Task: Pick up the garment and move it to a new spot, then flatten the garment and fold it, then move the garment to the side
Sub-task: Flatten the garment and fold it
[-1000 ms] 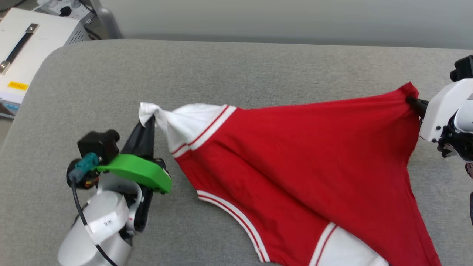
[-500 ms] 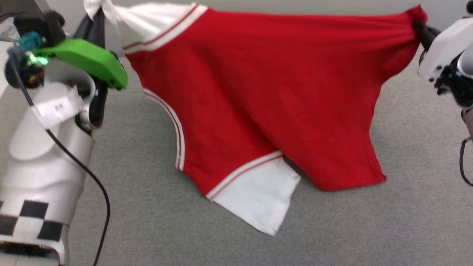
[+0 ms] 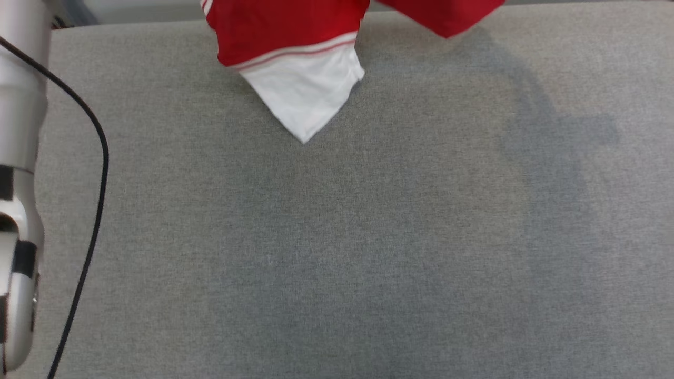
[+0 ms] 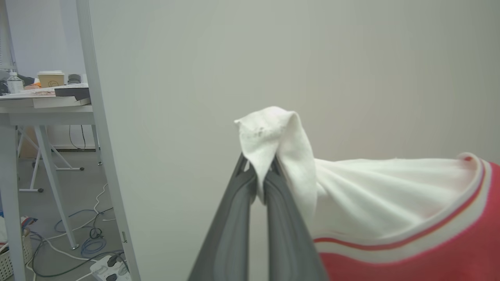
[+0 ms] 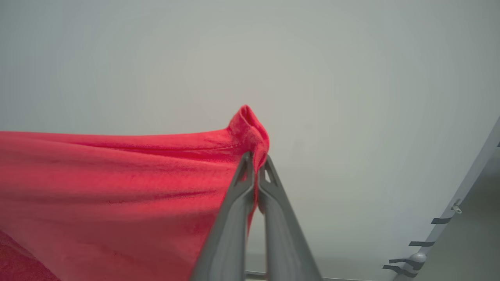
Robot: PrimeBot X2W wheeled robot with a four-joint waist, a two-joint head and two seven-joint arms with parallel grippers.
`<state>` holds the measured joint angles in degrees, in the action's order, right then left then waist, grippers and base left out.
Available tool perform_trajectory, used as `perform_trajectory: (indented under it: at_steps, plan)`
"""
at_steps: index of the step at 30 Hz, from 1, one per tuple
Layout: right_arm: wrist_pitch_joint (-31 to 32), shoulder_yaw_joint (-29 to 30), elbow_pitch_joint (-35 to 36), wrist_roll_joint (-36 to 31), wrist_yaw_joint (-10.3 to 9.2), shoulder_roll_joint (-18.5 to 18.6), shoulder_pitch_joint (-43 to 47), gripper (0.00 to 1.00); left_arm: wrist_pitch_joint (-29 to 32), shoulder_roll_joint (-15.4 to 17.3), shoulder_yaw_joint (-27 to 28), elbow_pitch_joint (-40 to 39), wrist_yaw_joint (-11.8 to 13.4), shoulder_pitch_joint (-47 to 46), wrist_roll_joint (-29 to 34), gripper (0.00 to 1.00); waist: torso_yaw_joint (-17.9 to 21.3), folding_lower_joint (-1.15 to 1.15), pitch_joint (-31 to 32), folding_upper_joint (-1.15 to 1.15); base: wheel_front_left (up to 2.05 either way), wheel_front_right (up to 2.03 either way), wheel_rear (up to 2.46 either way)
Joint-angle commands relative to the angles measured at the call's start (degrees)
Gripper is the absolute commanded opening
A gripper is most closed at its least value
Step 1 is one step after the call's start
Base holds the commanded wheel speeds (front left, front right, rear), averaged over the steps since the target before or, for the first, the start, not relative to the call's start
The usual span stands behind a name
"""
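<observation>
Left end effector pinches a white sleeve tip; right end effector clamps a red corner. The garment, spread on the grey tabletop a second ago, now hangs lifted between them, likely ready for carrying to its new spot.

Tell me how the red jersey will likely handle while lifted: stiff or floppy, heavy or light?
Probably floppy: the garment hangs in a limp point over the grey surface. Likely light: small pinches by the left pincer and right pincer carry it. It might slip, since each pinch holds little cloth.
</observation>
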<state>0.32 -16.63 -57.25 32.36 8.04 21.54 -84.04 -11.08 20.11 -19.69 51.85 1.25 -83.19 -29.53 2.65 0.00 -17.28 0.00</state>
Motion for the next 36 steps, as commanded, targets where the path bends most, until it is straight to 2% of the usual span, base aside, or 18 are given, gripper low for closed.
perform_trajectory:
  at_steps: [1, 4, 11, 21, 28, 36]
  plan:
    - [-1.04, 0.74, -0.92, -0.90, -0.55, 1.56, -2.06, 0.00, -0.69, 1.52, 0.68, 0.96, 0.46, -2.89, 0.91, 0.00, -0.54, 0.00, -4.68, 0.00, 0.00, 0.00, 0.00]
    - [-2.75, 1.41, -2.00, -1.85, -0.55, 1.81, -7.15, 0.00, -1.65, 1.26, 0.92, 2.03, 0.37, -8.43, 1.17, 0.00, -1.13, 0.00, -8.92, 0.00, 0.00, 0.00, 0.00]
    - [-5.67, 2.02, -5.88, -2.35, -0.55, 0.46, -12.90, 0.00, -3.34, -0.53, 0.74, 5.53, -0.52, -13.51, 1.58, 0.00, -2.21, 0.00, -14.64, 0.00, 0.00, 0.00, 0.00]
    - [-5.97, -1.29, -8.39, -0.72, -0.55, -2.25, -14.34, 0.00, -3.88, -2.00, 2.38, 9.67, -2.90, -12.85, 0.11, 0.00, -1.84, 0.00, -20.06, 0.00, 0.00, 0.00, 0.00]
    - [-5.36, -5.01, -7.78, 2.69, -0.55, -3.86, -9.92, 0.00, -3.90, -3.34, 4.32, 11.38, -5.10, -8.53, -1.74, 0.00, -2.05, 0.00, -20.90, 0.00, 0.00, 0.00, 0.00]
    - [-6.17, -11.86, -3.02, 9.00, -0.55, -2.72, 5.84, 0.00, -3.91, -5.23, 7.41, 9.47, -7.84, 6.96, -4.25, 0.00, -2.61, 0.00, -15.22, 0.00, 0.00, 0.00, 0.00]
